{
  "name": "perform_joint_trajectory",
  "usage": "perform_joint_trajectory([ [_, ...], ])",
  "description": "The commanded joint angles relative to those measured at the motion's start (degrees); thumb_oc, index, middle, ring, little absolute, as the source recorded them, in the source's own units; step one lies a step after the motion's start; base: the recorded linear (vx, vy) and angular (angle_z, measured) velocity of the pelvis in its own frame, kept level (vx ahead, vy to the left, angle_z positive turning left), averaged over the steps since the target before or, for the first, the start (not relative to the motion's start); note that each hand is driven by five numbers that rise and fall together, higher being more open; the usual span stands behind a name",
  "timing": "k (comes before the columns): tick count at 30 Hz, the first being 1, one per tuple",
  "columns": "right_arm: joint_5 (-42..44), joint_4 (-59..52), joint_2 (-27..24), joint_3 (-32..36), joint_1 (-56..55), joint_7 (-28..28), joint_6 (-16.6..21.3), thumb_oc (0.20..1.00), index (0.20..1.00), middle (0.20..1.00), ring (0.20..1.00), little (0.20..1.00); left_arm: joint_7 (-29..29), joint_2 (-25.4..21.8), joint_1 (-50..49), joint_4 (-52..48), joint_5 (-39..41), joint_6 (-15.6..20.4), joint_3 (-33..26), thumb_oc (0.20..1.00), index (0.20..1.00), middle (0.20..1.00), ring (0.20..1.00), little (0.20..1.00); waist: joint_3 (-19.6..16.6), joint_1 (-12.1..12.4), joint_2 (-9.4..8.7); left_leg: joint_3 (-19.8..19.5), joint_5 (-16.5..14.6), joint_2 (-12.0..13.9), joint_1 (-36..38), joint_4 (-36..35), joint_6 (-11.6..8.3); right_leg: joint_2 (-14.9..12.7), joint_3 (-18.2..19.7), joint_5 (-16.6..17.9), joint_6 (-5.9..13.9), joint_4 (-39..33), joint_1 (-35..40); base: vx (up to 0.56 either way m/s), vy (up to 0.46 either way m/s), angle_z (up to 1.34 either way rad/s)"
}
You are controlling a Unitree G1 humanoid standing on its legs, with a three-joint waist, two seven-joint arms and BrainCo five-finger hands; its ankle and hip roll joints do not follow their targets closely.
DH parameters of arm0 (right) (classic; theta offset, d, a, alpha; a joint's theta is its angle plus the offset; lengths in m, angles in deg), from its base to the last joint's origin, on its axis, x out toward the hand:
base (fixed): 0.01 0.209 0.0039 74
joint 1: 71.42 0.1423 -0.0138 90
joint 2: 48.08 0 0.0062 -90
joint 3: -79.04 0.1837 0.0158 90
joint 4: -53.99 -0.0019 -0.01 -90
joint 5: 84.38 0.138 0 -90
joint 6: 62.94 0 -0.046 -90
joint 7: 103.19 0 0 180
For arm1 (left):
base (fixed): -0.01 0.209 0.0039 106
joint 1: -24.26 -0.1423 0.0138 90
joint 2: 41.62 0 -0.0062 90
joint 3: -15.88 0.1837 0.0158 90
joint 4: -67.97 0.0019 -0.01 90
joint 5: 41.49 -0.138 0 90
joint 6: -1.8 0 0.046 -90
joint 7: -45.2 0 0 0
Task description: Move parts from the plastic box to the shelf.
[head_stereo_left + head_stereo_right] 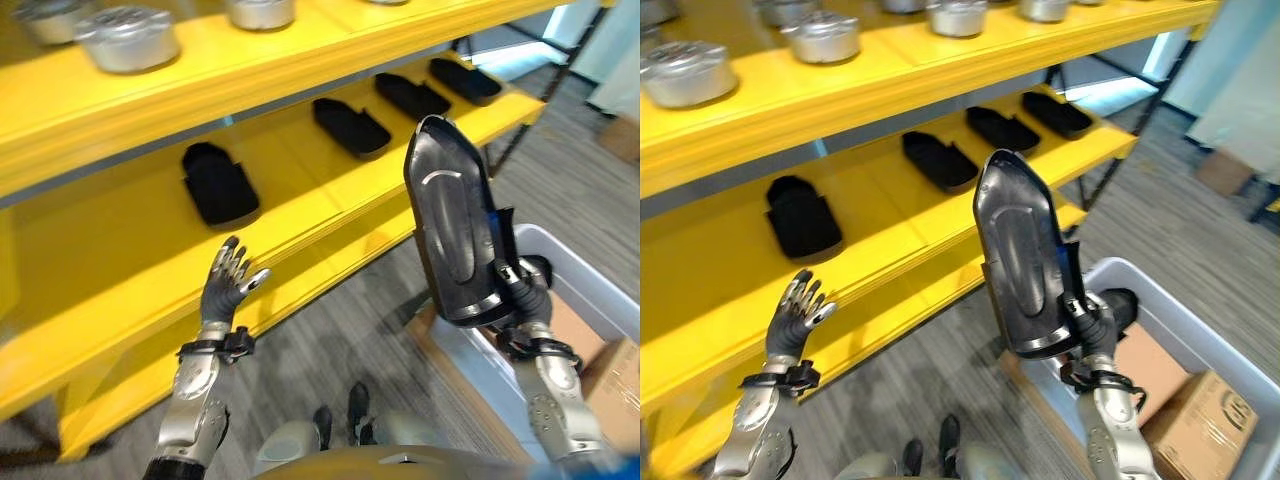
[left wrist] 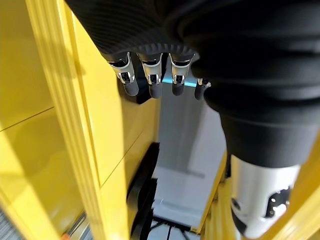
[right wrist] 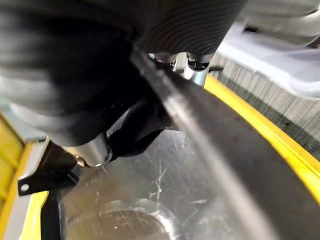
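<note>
Four black parts (image 1: 219,184) on shelf (image 1: 330,215); right hand (image 1: 522,290) grips one part (image 1: 452,222).

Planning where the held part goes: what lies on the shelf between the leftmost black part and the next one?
Bare yellow shelf between the leftmost part and the next, per the left eye view.

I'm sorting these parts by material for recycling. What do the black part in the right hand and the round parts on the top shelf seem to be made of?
The black part held upright in the right hand looks like moulded plastic with a semi-gloss finish; the right wrist view shows fine scratches, so painted metal is possible. The round parts look like bare cast or machined metal: dull silver-grey with soft highlights.
</note>
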Motion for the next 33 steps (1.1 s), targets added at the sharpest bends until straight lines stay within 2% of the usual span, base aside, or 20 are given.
perform_joint_trajectory([
  [1, 1.20, -3.39, 1.21, 3.89, -0.86, 0.46, 5.84, 0.200, 0.200, 0.200, 0.200, 0.200, -0.80, -2.04, -3.63, -6.30, 1.24, 3.07, -2.57, 1.000, 1.000, 1.000, 1.000, 1.000, -3.16, -1.76, -1.38, -1.87, 3.33, 10.15, 3.77, -7.79, 0.44, -5.62, 6.14, -1.73, 10.65, 0.55, 2.98, 0.02, 0.314, 0.44],
  [2, 1.46, -3.45, 1.36, 4.49, -2.75, 0.62, 5.92, 0.200, 0.200, 0.200, 0.200, 0.200, -0.46, -2.12, -3.83, -6.11, 1.58, 2.70, -2.88, 1.000, 1.000, 1.000, 1.000, 1.000, -3.87, -2.74, 0.26, 0.47, 11.15, 18.01, 4.86, -14.71, -2.10, -7.38, 4.25, -2.62, 11.58, 2.24, 1.94, 0.05, 0.179, 0.61],
  [3, 1.48, -3.50, 1.28, 4.47, -2.87, 0.60, 5.91, 0.200, 0.200, 0.200, 0.200, 0.200, -0.44, -2.05, -3.94, -6.16, 1.57, 2.66, -2.85, 1.000, 1.000, 1.000, 1.000, 1.000, -4.00, -2.90, 0.48, 0.49, 11.97, 18.30, 5.52, -16.18, -2.40, -7.10, 4.01, -2.94, 11.38, 2.58, 1.86, 0.06, 0.346, 0.84],
  [5, 1.70, -3.15, 0.97, 4.94, -4.00, 0.76, 5.47, 0.200, 0.200, 0.200, 0.200, 0.200, -0.33, -2.07, -4.30, -5.96, 0.78, 2.46, -3.38, 1.000, 1.000, 1.000, 1.000, 1.000, -4.27, -2.69, 2.26, -0.16, 19.00, 21.61, 5.77, -21.70, -5.22, -8.62, 2.95, -3.97, 12.62, 4.87, 1.52, 0.07, 0.269, 0.81],
  [6, 1.58, -2.92, 0.98, 4.93, -4.20, 0.50, 5.18, 0.200, 0.200, 0.200, 0.200, 0.200, -0.53, -1.90, -4.32, -5.84, 0.94, 2.44, -3.51, 1.000, 1.000, 1.000, 1.000, 1.000, -4.34, -2.49, 2.54, -0.44, 17.54, 20.96, 6.79, -21.95, -5.48, -9.20, 2.87, -4.06, 13.14, 5.40, 1.48, 0.05, 0.165, 0.50],
  [7, 1.58, -2.92, 0.98, 4.93, -4.20, 0.50, 5.18, 0.200, 0.200, 0.200, 0.200, 0.200, -0.53, -1.90, -4.32, -5.84, 0.94, 2.44, -3.51, 1.000, 1.000, 1.000, 1.000, 1.000, -4.31, -2.47, 2.53, -0.41, 17.53, 20.95, 6.83, -21.95, -5.48, -9.20, 2.89, -4.07, 13.15, 5.41, 1.50, 0.08, 0.239, 0.14],
  [8, 1.22, -3.48, 1.50, 5.82, -4.70, -0.24, 5.08, 0.200, 0.200, 0.200, 0.200, 0.200, -1.22, -1.66, -4.54, -5.50, 1.14, 2.29, -3.87, 1.000, 1.000, 1.000, 1.000, 1.000, -5.12, -2.59, 3.25, 2.00, 14.03, 19.54, 7.27, -22.94, -6.29, -11.02, 2.04, -3.75, 14.48, 6.01, 2.34, 0.11, 0.261, 0.06],
  [10, 1.04, -3.92, 1.90, 6.47, -5.48, -0.02, 4.94, 0.200, 0.200, 0.200, 0.200, 0.200, -2.15, -2.14, -4.71, -5.67, 1.65, 2.09, -3.60, 1.000, 1.000, 1.000, 1.000, 1.000, -5.11, -2.12, 3.02, 1.60, 11.92, 17.19, 7.47, -22.14, -6.27, -12.97, 2.11, -2.55, 15.34, 5.29, 3.59, 0.13, 0.304, 0.35],
  [13, -0.02, -4.04, 3.09, 7.00, -6.15, -0.38, 4.19, 0.200, 0.200, 0.200, 0.200, 0.200, -2.58, -3.27, -5.85, -6.95, 1.00, 2.05, -4.79, 1.000, 1.000, 1.000, 1.000, 1.000, -4.35, -1.08, 1.72, 1.68, 9.54, 14.06, 6.63, -20.35, -5.53, -16.49, 0.70, -0.04, 17.11, 3.16, 5.92, 0.08, 0.240, 0.51],
  [18, 0.56, -3.53, 4.22, 5.22, -5.07, -0.95, 3.65, 0.200, 0.200, 0.200, 0.200, 0.200, -0.87, -4.81, -5.61, -5.91, -0.11, 2.48, -6.86, 1.000, 1.000, 1.000, 1.000, 1.000, -3.48, 1.00, -0.33, 1.11, 7.16, 10.57, 3.71, -17.04, -4.52, -19.51, -0.83, 4.37, 18.84, 0.73, 7.18, 0.02, 0.150, 0.48],
  [25, 0.40, -3.28, 4.43, 1.33, -3.40, -2.51, 2.29, 0.200, 0.200, 0.200, 0.200, 0.200, 0.93, -4.92, -6.09, -5.72, -1.09, 2.62, -8.95, 1.000, 1.000, 1.000, 1.000, 1.000, -4.15, 3.81, -2.78, 0.68, 5.52, 8.07, 1.81, -15.70, -3.40, -21.10, -3.03, 6.83, 20.02, -1.74, 8.66, 0.06, 0.070, 0.17],
  [30, 0.05, -3.01, 3.88, -1.69, -1.03, -3.29, 1.47, 0.200, 0.200, 0.200, 0.200, 0.200, 1.11, -4.62, -6.05, -5.70, -1.15, 2.35, -8.79, 1.000, 1.000, 1.000, 1.000, 1.000, -4.33, 5.18, -3.89, 0.43, 4.90, 7.34, 1.32, -15.30, -3.00, -21.25, -3.95, 6.78, 20.19, -1.89, 9.14, 0.05, 0.013, 0.02],
  [33, 0.73, -1.37, 3.63, -5.00, 3.38, -3.53, 1.04, 0.200, 0.200, 0.200, 0.200, 0.200, 1.17, -4.95, -5.45, -5.86, -0.92, 1.96, -7.96, 1.000, 1.000, 1.000, 1.000, 1.000, -3.92, 6.98, -4.73, -0.54, 4.79, 6.94, 0.06, -14.67, -2.88, -21.22, -5.23, 6.71, 20.10, -1.64, 9.39, 0.04, -0.039, 0.15],
])
